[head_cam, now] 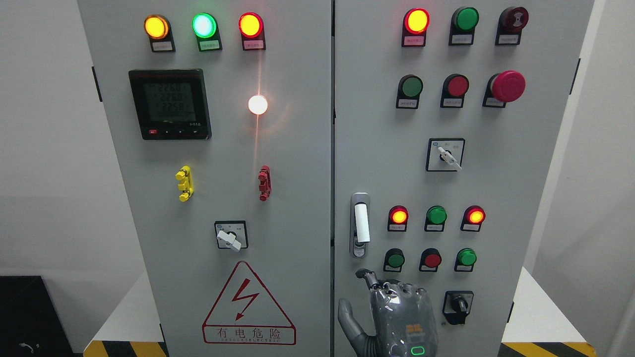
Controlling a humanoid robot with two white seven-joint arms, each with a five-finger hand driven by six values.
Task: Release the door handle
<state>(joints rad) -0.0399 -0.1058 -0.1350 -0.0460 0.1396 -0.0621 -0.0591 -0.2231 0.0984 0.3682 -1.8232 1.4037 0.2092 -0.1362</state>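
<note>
The door handle (362, 223) is a white upright lever in a silver housing at the left edge of the cabinet's right door (496, 188). My right hand (369, 297) comes up from the bottom edge, its grey back facing me, and sits below the handle without touching it. The thumb (347, 317) is spread to the left and one finger (367, 276) points up toward the housing's lower end. The hand holds nothing. My left arm does not show.
Lit and unlit round lamps and buttons surround the handle, with a black rotary switch (459, 305) just right of my hand. The left door (223, 198) carries a meter, a switch and a red warning triangle. Hazard-striped floor edges show at both lower corners.
</note>
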